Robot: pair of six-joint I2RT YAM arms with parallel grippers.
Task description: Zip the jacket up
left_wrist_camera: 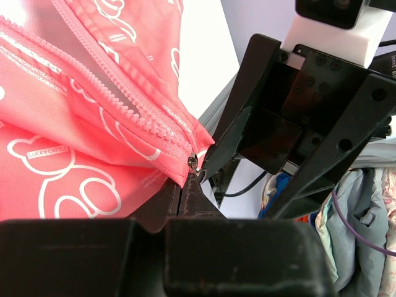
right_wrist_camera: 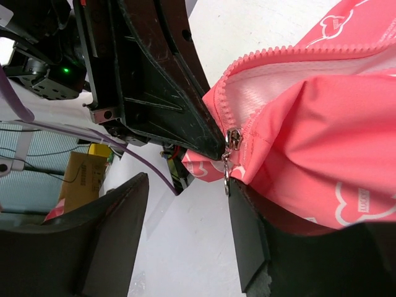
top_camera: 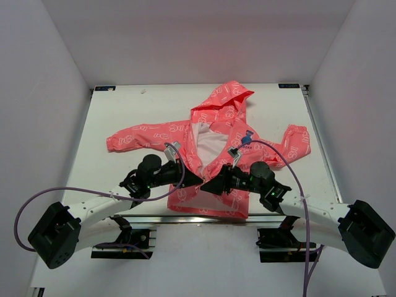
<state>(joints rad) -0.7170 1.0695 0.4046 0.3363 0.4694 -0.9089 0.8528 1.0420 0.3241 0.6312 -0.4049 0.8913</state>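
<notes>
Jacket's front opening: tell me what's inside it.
White lining shows between the jacket's parted front edges. Lower down, the left gripper and right gripper cover the opening's base from above.

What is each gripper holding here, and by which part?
The left gripper pinches the jacket at the bottom end of its zipper, just beside the slider. The right gripper is open, holding nothing.
</notes>
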